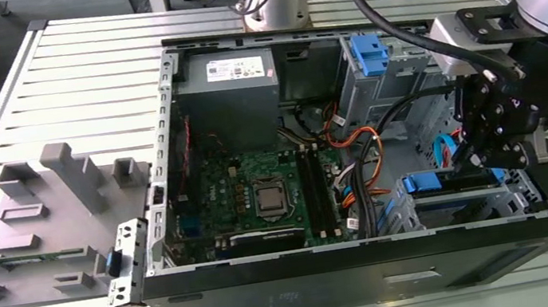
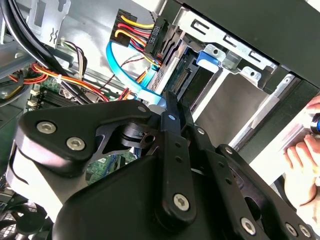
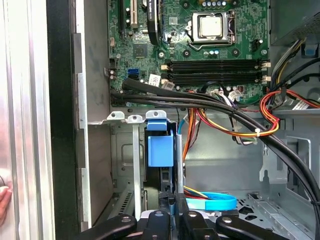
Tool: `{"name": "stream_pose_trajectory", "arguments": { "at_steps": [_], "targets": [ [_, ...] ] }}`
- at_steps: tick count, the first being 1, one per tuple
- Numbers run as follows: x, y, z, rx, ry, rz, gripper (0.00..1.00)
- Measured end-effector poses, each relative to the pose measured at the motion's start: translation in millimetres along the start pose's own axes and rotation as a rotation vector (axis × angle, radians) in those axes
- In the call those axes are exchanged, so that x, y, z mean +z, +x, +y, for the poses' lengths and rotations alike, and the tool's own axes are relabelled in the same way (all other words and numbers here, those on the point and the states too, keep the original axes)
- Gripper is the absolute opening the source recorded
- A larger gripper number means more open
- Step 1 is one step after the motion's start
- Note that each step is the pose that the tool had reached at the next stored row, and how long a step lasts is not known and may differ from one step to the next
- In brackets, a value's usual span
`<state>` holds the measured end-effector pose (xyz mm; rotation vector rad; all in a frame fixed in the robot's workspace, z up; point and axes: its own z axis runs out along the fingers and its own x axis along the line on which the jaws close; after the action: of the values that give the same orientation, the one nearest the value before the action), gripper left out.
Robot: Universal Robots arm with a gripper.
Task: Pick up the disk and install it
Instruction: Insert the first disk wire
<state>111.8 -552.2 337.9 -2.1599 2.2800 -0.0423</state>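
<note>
Disk [image 1: 448,181], marked by its blue bracket, sits slotted in the drive cage [image 1: 520,187] at the front corner of the open computer case [image 1: 177,215]. Left of the cage lies the motherboard [image 1: 258,196]; just above the cage hangs the gripper [image 1: 490,159], beside the disk. Its fingers most likely grip something; what, I cannot tell.

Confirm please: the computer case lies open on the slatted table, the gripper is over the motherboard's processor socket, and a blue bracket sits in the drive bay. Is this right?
One part is wrong. In the exterior view the gripper is not over the processor socket; it hangs over the drive bay holding the blue bracket, at that view's right. The computer case does lie open on the slatted table.
</note>
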Motion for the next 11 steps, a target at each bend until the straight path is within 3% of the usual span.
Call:
{"name": "stream_pose_trajectory", "arguments": {
  "at_steps": [1,2,3,11],
  "targets": [
    [-0.1,0.1,0.0,0.0,0.0011,-0.0119,0.16],
    [0.0,0.3,0.0,0.0,0.0019,-0.0195,0.16],
    [-0.1,0.5,0.1,0.0,0.0022,-0.0224,0.16],
    [0.0,4.5,0.7,0.001,0.0052,-0.0303,0.16]
  ]
}}
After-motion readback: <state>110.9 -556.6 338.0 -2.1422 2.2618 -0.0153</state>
